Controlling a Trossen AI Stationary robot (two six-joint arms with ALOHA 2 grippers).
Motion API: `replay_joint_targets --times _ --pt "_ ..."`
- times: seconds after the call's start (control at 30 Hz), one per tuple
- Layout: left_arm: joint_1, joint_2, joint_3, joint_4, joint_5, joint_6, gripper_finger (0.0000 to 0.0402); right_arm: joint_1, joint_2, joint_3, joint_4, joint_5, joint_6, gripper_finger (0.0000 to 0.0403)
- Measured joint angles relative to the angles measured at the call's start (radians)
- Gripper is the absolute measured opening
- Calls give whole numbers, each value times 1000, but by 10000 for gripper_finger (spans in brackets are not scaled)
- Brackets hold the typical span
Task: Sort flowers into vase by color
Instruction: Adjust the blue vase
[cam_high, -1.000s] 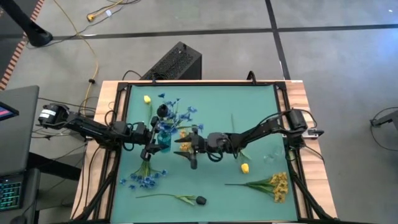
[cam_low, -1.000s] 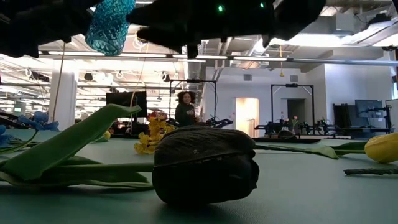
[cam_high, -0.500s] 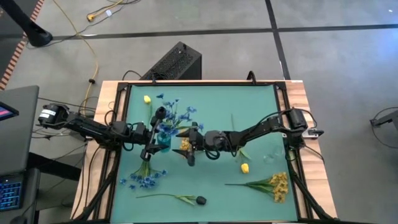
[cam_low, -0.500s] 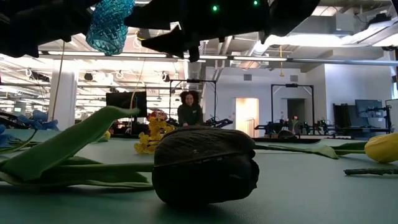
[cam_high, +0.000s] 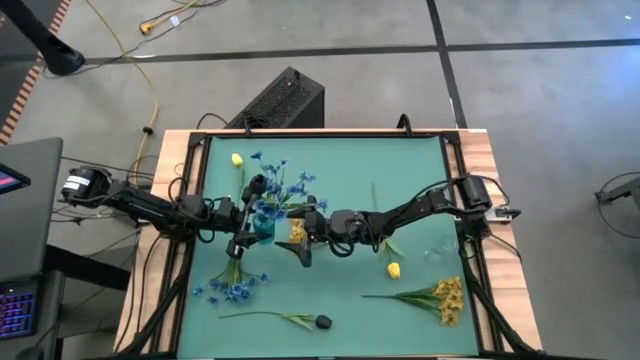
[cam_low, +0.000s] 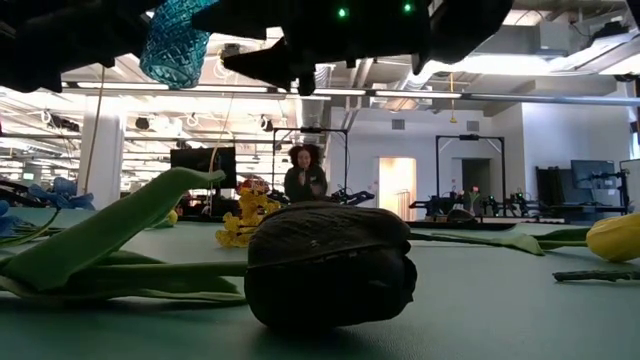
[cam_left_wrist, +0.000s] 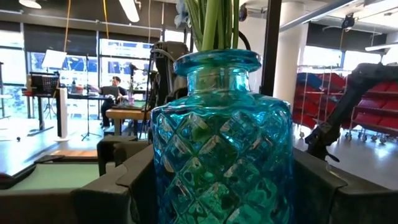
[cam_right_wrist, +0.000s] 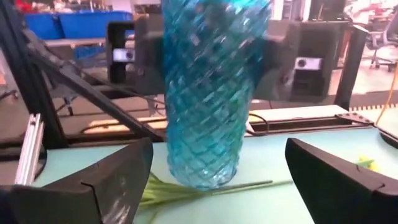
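Vase (cam_left_wrist: 221, 143) gripped between left fingers (cam_left_wrist: 118, 186), blue stems inside. Right fingers (cam_right_wrist: 115, 177) wide, empty, vase just ahead. Judgement: hold vase upright; withdraw right straight, clear of blossoms.

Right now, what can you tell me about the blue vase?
The blue vase looks like clear turquoise glass with a diamond pattern, a round belly, a short neck and a thick rim. It stands upright, lifted off the green table, clamped between the fingers of the left tool. Green stems stick out of its mouth, with blue blossoms above. The right tool faces it, open, not touching.
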Motion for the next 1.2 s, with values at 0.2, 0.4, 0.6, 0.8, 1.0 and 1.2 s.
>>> replay_joint_targets --times 0.2,0.4,0.6,0.8,1.0,1.2 --pt "0 0 0 -1 -2 0 238 -1 101 119 33 -39 -50 391" --pt "0 0 0 -10 -1 -1 238 -2 123 170 4 -36 -97 390" --pt "0 0 0 -8 -2 0 238 -10 122 169 12 -38 -93 389" --pt "0 0 0 -7 -2 -2 238 -13 122 169 16 -43 -93 388" --pt "0 0 0 2 -9 -6 238 -13 121 169 19 -74 -105 388" --pt "0 0 0 6 -10 -8 238 -19 120 168 19 -90 -127 388"
